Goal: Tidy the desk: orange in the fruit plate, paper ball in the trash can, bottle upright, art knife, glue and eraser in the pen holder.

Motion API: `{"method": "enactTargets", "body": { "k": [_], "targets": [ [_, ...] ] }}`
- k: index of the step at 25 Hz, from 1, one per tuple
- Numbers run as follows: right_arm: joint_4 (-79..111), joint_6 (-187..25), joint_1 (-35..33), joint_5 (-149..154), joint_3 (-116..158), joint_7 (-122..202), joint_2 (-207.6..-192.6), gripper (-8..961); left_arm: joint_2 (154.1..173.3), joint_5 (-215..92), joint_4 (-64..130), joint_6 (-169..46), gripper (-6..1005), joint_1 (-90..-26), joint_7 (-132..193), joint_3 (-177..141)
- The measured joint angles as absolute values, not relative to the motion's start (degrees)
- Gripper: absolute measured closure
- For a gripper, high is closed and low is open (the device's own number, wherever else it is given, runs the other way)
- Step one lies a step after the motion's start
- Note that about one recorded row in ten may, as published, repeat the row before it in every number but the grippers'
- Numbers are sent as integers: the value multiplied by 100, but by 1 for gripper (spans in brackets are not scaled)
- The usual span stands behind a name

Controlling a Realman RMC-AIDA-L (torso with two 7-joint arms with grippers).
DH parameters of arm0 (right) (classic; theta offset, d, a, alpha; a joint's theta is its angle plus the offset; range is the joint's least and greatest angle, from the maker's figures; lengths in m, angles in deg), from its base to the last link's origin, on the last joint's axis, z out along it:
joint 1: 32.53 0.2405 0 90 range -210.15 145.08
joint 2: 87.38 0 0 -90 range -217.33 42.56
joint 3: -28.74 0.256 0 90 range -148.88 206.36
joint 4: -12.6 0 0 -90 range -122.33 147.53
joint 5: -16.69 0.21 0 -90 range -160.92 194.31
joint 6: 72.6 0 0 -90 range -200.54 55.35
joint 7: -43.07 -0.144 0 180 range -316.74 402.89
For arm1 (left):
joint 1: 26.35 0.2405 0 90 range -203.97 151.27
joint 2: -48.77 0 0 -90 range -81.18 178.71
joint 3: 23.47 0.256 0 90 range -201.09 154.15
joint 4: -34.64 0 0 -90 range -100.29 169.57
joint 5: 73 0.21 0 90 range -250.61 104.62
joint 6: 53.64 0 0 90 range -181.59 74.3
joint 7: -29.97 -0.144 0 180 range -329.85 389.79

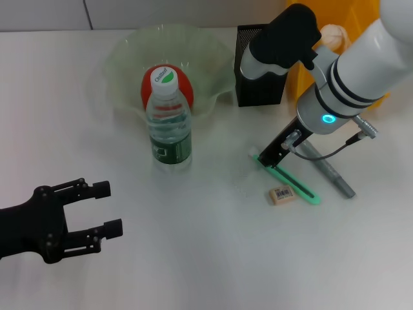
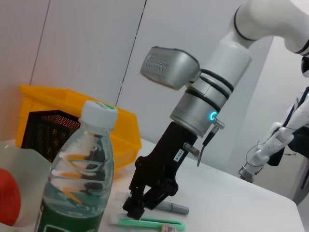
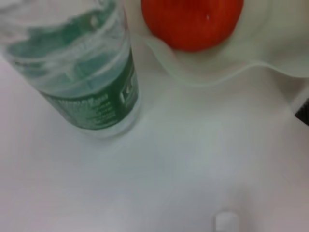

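The desk (image 1: 213, 258) is a plain white matte surface, and the right pincer (image 1: 263, 159) is down at it, its black fingers low over the far end of the green art knife (image 1: 293, 184). From the head view I can't tell if they're actually clamped on it or just hovering around it, and the left wrist view doesn't settle it either.

Biggest thing on top: the fruit plate (image 1: 126, 61), a wavy-edged translucent pale green bowl, sits up and to the left of that pincer, with the round glossy orange (image 1: 187, 87) already inside. The yellow plastic trash can (image 1: 361, 16) is behind the pincer's arm, a crumpled paper ball (image 1: 333, 35) poking out. Right beside it is the pen holder (image 1: 261, 90), a square black mesh box, straight behind the pincer.

The bottle (image 1: 170, 123) is clear ribbed plastic with a green label and white cap, standing upright to the left of the pincer, just in front of the plate.

Smaller stuff: a grey pen-shaped stick (image 1: 332, 171), probably the glue, lies just right of the pincer. The beige rectangular eraser (image 1: 282, 194) lies just in front, touching or almost touching the flat knife.

The left pincer (image 1: 108, 208) is parked far off at the near left, matte black fingers (image 1: 100, 188) clearly spread apart, holding nothing.
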State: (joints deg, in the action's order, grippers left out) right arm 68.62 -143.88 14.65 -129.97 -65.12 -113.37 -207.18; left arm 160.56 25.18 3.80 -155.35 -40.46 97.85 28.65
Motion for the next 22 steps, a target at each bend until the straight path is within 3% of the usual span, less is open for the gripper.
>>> {"method": "enactTargets", "body": {
  "k": [5,8,13,22],
  "targets": [
    [7612,-14592,1076,-12938,-6327,-11267,-20692,799,16056,2516,379,-15552,215,-4031,9784,2864],
    [7950,-14744,927,-12937,-5969,-11107,-20687,952,16056,2513,374,-15568,215,-4032,9795,2864],
    [7935,-14815,954,-12971,-5926,-10997,-20678,955,16057,2516,379,-15568,215,-4048,9816,2864],
    [7594,-14499,999,-12979,-6147,-10974,-20692,845,16071,2518,379,-15541,215,-4083,9828,2864]
  ]
}}
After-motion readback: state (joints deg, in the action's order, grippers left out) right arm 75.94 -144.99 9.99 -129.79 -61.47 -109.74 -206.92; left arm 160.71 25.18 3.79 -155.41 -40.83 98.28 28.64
